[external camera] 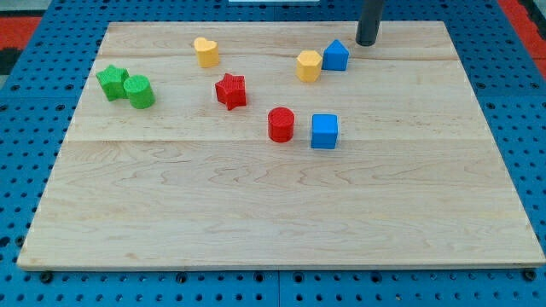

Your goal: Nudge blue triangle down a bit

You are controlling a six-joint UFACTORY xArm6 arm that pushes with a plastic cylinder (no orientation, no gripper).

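Board (281,222): we are looking down on a pale wooden board lying on a blue pegboard bench (26,153); the board is taking up nearly the whole view.

Rod: we are seeing our dark rod coming in from the view's top, right of centre, standing upright. There are no jaws to open or close, and it is holding nothing.

My tip (367,43): it is resting near the board's top edge, just to the upper right of the blue triangle, with a small gap showing between them.

Blue cube (324,131): it is sitting near the board's middle, just right of the red cylinder, apart from it.

Red cylinder (281,124): it is standing upright, below and right of the red star.

Red star (230,90): it is lying left of centre, in the board's upper half.

Green blocks: a green star (112,82) and a green cylinder (139,92) are sitting touching near the board's left edge, the star to the upper left.

Yellow heart (206,52): it is sitting close to the top edge, left of centre.

Yellow hexagon (309,66): it is sitting just left of the blue triangle; whether they are touching we cannot tell.

Blue triangle (335,55): the task's block is lying near the top edge, right of centre, between the yellow hexagon and our tip.
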